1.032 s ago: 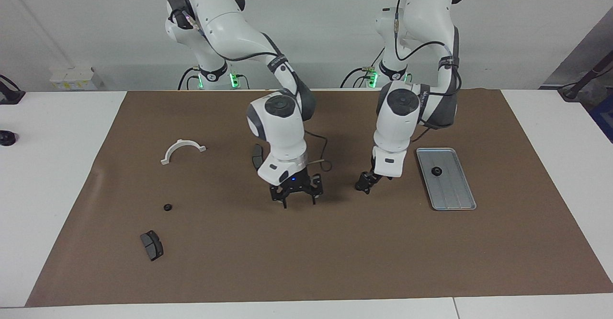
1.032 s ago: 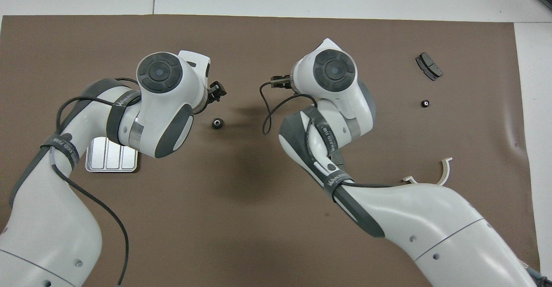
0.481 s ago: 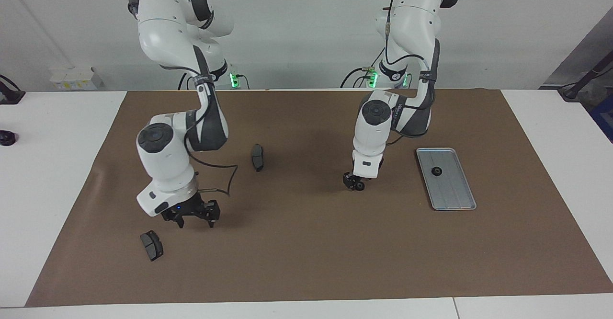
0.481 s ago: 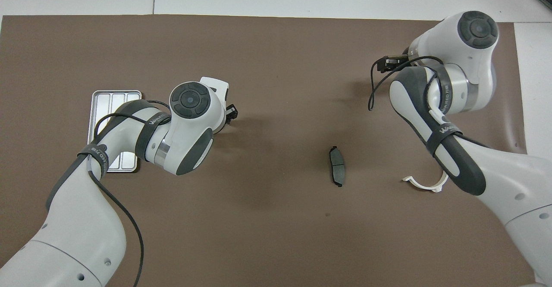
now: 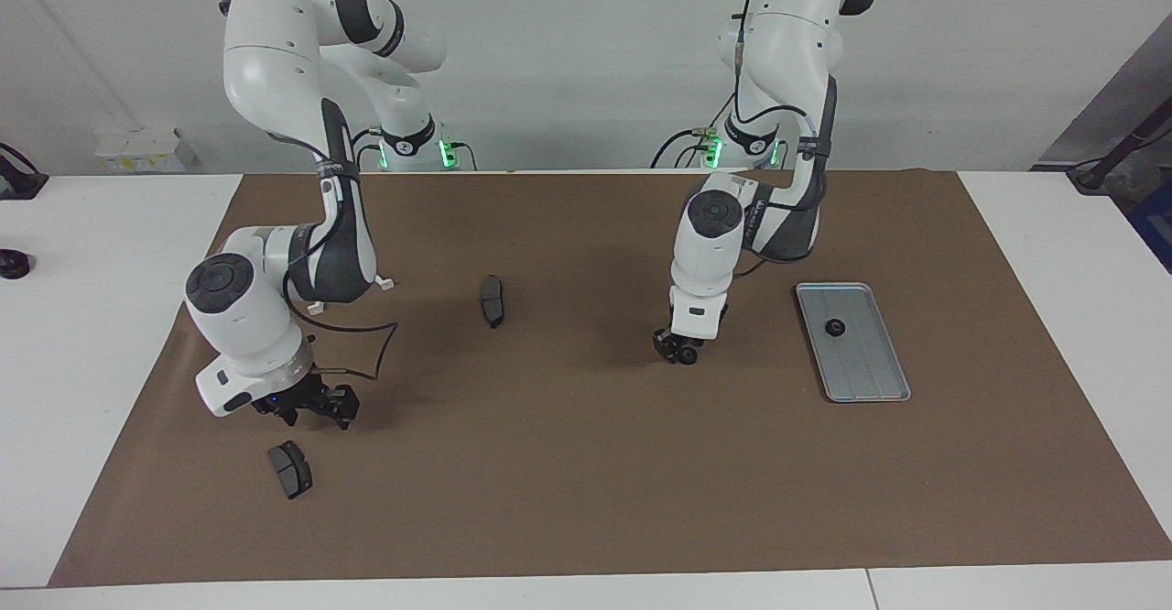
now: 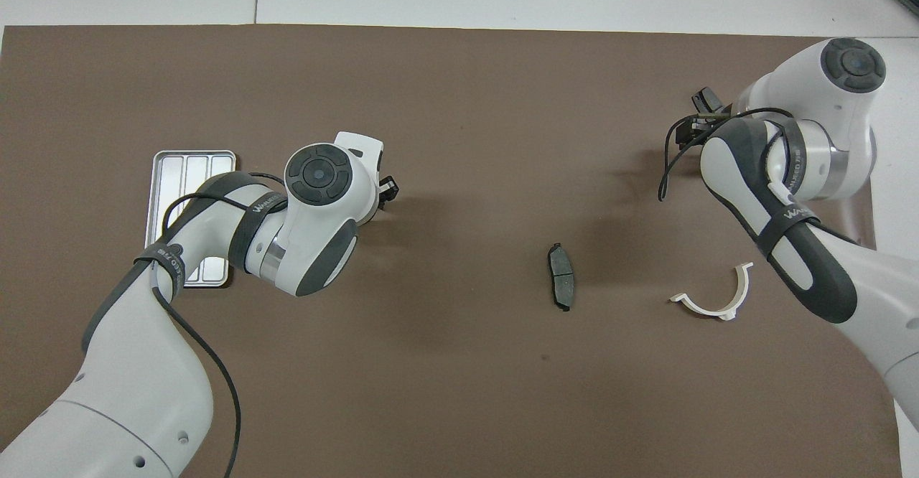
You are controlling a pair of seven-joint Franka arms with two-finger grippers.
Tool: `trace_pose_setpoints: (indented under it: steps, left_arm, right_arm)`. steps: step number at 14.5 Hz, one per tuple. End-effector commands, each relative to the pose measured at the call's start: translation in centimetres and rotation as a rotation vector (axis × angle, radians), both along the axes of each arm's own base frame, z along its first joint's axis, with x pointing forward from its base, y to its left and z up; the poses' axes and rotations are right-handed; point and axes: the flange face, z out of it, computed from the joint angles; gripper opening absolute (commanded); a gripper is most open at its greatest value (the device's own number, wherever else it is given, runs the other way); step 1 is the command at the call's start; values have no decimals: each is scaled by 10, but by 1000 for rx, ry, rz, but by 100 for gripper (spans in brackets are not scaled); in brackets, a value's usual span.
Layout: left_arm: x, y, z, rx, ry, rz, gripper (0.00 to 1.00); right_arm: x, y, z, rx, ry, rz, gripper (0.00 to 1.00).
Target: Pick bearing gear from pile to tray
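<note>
My left gripper (image 5: 678, 352) is closing on a black ring (image 5: 687, 354) low over the mat beside the tray (image 5: 879, 381); my right gripper's (image 5: 316, 406) jaw state is unclear, so I should lift straight.

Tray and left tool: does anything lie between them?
Nothing: in the facing view only bare brown mat separates the left tool from the tray.

Bright, even light from overhead, soft shadows pooling on the mat (image 5: 586, 463) under my arms, everything sharp, no glare.
</note>
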Motion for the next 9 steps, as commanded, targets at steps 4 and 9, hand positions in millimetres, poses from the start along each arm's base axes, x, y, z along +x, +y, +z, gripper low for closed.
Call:
trace_pose_setpoints:
  steps: [4, 9]
  left_arm:
    - [2, 9, 16, 40, 11, 11, 0]
    - [25, 105, 99, 43, 29, 3, 0]
  right_arm:
    - [-34, -15, -7, -9, 73, -13, 69]
    - [-37, -26, -8, -12, 63, -27, 57]
